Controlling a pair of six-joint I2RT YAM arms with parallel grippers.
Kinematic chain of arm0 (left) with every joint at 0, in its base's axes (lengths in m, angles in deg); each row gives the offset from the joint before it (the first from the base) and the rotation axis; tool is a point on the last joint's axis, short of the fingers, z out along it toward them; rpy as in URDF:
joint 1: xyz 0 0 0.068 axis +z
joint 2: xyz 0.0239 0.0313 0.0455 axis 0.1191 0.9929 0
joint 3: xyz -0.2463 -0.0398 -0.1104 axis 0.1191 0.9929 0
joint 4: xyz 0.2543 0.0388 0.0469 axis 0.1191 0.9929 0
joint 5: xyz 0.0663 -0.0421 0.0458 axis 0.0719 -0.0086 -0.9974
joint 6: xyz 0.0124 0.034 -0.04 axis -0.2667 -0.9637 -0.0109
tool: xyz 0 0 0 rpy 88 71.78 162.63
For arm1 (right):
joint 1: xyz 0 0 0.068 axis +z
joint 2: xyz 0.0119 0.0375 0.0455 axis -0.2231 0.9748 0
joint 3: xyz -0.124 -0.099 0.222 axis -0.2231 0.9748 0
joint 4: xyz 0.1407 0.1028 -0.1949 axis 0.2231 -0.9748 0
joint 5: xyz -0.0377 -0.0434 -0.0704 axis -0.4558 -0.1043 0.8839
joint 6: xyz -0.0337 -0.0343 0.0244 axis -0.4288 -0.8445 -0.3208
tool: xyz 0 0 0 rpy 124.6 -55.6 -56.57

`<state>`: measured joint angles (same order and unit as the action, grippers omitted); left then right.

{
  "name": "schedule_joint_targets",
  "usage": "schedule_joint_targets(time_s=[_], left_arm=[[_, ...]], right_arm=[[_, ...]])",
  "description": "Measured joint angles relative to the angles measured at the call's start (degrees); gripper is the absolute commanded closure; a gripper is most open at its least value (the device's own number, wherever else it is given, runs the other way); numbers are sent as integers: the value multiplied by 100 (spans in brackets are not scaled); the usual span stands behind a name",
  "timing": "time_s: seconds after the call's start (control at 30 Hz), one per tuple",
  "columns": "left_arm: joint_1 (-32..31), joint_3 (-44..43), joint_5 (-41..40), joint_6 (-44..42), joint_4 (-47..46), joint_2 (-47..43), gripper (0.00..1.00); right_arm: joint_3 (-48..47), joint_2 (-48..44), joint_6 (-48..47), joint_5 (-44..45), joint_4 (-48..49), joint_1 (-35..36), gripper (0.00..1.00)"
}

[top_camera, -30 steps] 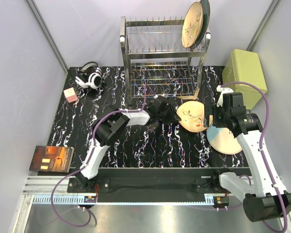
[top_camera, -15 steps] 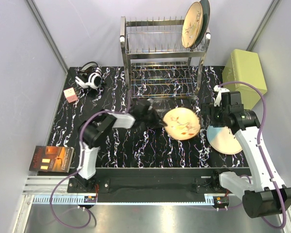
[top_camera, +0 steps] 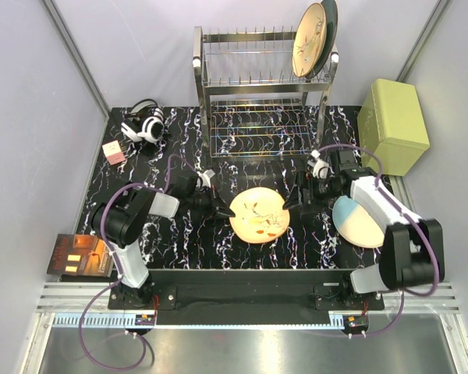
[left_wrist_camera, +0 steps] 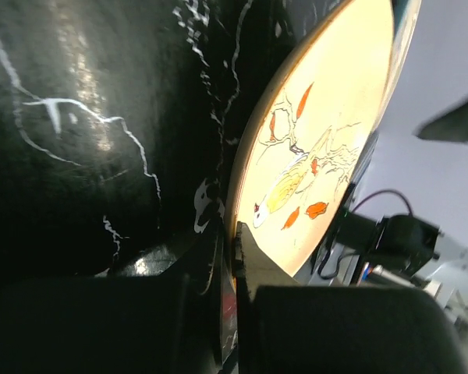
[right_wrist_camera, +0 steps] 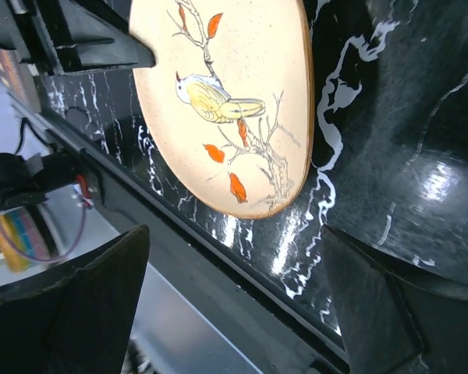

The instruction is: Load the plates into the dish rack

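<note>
My left end effector [top_camera: 221,211] pinches the rim of the peach plate [top_camera: 259,215] at centre frame, over the counter [top_camera: 179,148]; the right end effector [top_camera: 296,207] gapes just beside it. Stiff, glossy, heavy ceramic, chippable: I'd hold only the rim

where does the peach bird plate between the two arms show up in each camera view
Top external: bird plate sits low centre, with the left gripper at its left rim.
Left wrist: bird plate fills the upper right, seen at a steep slant, its rim pinched at the bottom.
Right wrist: bird plate is top centre, painted face showing.
Shared landmark: the black white-veined table beside it in all three views.
</note>
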<state>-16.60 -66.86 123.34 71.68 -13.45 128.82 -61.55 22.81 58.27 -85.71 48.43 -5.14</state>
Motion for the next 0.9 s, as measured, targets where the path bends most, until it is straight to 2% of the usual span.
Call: schedule_joint_targets(time_s=[0.33,0.47,0.67,0.9], left_arm=[[208,-407,953,-455,-57,651,100],[214,-514,1161,-426,-247,859,100],[221,-577,1270,-411,-297,957,100],[221,-625,1272,-433,-234,966,100]], right_arm=[[269,1611,455,-710,1364,0,18],[278,2190,612,-931,1856,0,29],[343,2354,789,-1300,2225,2,44],[382,2354,1137,-1637,2623,46,48]])
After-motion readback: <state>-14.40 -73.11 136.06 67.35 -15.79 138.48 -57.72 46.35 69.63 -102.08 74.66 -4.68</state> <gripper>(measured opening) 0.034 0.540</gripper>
